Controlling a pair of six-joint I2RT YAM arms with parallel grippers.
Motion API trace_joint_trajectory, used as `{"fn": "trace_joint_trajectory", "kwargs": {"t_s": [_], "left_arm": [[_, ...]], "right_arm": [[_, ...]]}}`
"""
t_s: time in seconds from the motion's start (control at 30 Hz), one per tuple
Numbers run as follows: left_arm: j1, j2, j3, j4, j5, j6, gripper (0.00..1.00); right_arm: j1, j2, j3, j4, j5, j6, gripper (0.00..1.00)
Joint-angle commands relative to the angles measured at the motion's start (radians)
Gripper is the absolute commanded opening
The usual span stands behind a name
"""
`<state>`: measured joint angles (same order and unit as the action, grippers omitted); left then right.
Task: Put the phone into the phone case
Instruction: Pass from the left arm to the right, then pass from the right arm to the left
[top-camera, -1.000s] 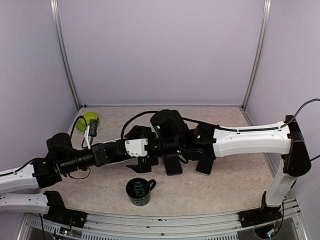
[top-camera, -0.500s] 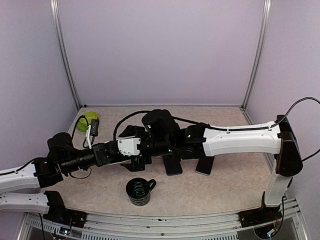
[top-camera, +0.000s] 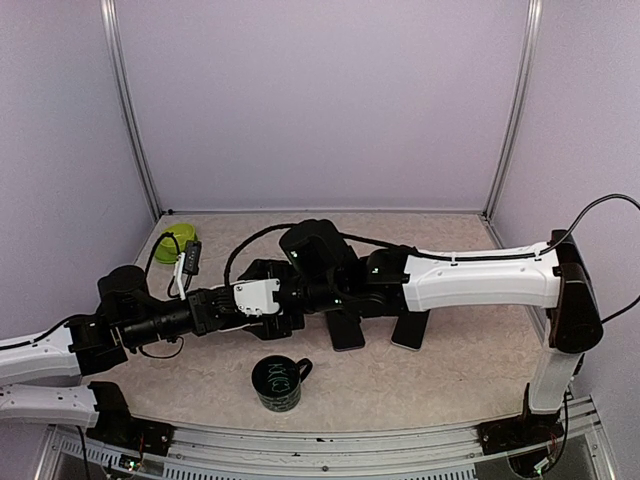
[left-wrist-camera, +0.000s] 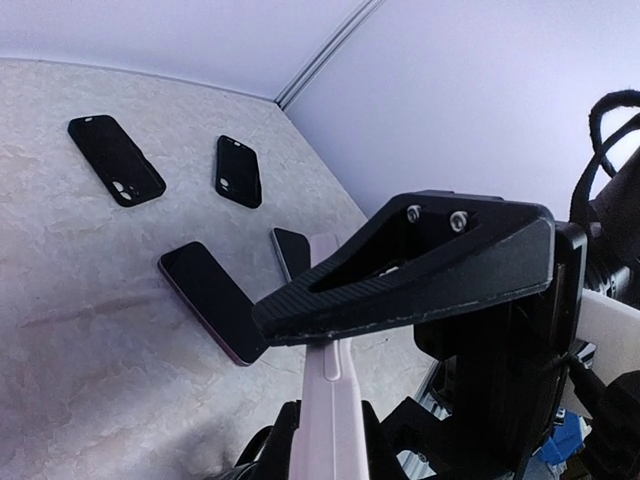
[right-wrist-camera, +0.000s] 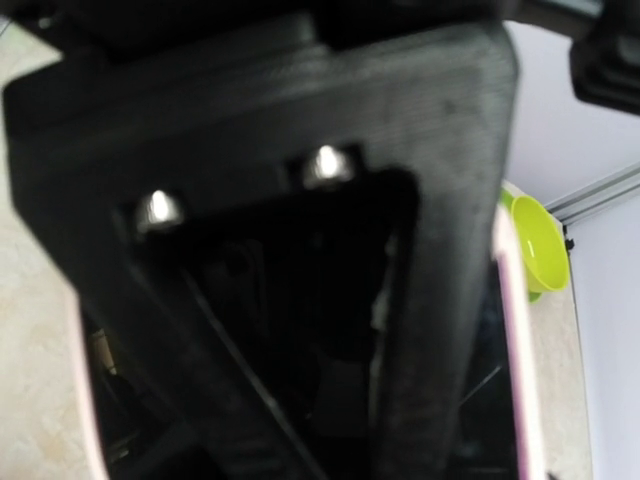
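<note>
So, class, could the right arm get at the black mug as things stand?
Probably yes: the mug stands in the open, close to the right tool, with nothing between them.

No legible text; green scrawl inside mug (top-camera: 277, 380) unreadable.

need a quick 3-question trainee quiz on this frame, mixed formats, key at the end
1. True or false: the black mug stands upright on the table, on the side near the arm bases.
2. In the left wrist view, how many black cases with camera cutouts lie flat? A one, B two, C four.
3. Fill in: the left gripper is shut on a slab with a pale ____ edge.
Key: 1 true; 2 B; 3 pink.
</note>
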<state>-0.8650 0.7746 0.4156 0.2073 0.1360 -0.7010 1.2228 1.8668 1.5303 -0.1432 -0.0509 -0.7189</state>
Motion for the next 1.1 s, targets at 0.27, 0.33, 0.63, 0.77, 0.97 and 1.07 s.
{"fn": "trace_joint_trajectory", "kwargs": {"t_s": [0.27, 0.33, 0.63, 0.77, 0.97, 1.07], "left_arm": [[0.004, -0.070, 0.035, 0.069, -0.006, 0.035, 0.29], [0.006, -0.104, 0.042, 0.047, -0.023, 0.044, 0.37], [0.014, -0.241, 0.063, -0.092, -0.112, 0.054, 0.53], [0.014, -0.288, 0.055, -0.121, -0.170, 0.047, 0.54], [0.015, -0.325, 0.035, -0.135, -0.229, 0.029, 0.54], [0.016, -0.336, 0.031, -0.151, -0.269, 0.021, 0.55]], "right_arm": [[0.009, 0.031, 0.037, -0.019, 0.065, 0.039, 0.71], [0.005, 0.029, 0.037, -0.024, 0.069, 0.047, 0.70], [-0.011, 0.006, 0.013, -0.014, 0.077, 0.079, 0.69], [-0.019, -0.001, 0.011, -0.008, 0.078, 0.105, 0.68], [-0.033, 0.001, 0.018, 0.015, 0.130, 0.151, 0.68], [-0.049, 0.004, 0.031, 0.018, 0.161, 0.193, 0.67]]}}
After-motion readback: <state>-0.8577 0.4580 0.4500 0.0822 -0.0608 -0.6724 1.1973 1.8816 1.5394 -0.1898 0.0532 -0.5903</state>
